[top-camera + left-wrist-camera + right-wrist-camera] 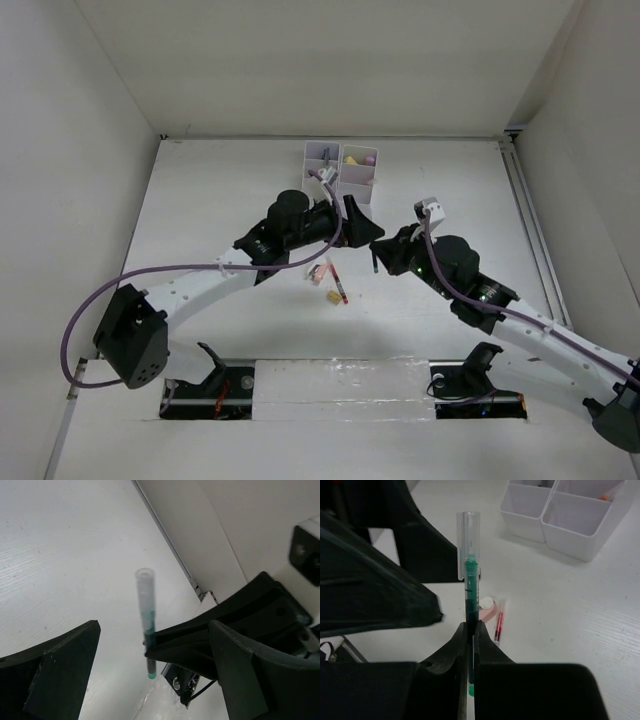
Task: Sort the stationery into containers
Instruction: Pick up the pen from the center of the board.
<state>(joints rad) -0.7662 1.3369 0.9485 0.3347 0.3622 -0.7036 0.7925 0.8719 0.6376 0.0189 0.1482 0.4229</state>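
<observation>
1. right gripper (471, 630): jaws closed tight on the green pen (470, 587), clamping its lower barrel. the pen runs crosswise to the fingers, and its clear cap (468, 540) sticks out to one side of them.
2. left gripper (360, 225): jaws spread wide and holding nothing. it sits just beside the right gripper and faces the pen.
3. pen location: held off the table (200, 200) between the two grippers. it is on the near side of the white organizer tray (570, 542) and not in any compartment.
4. handling (judged): a light, stiff, slim plastic barrel. it is smooth and round, so it may pivot or slide in a narrow pinch.
5. cap (judged): thin clear plastic, probably push-fit. a grip on the cap alone could pull it off.
6. grip point (judged): take the green barrel on the exposed stretch between the cap and the right fingers, squarely across its width.
7. unsorted items on the table: a red pen (498, 622) with a pink eraser (489, 611) just beside it, and a yellow eraser (331, 297) nearby.
8. risk (judged): the two grippers are crowded close together. releasing before the second grip is firm would drop the pen.
</observation>
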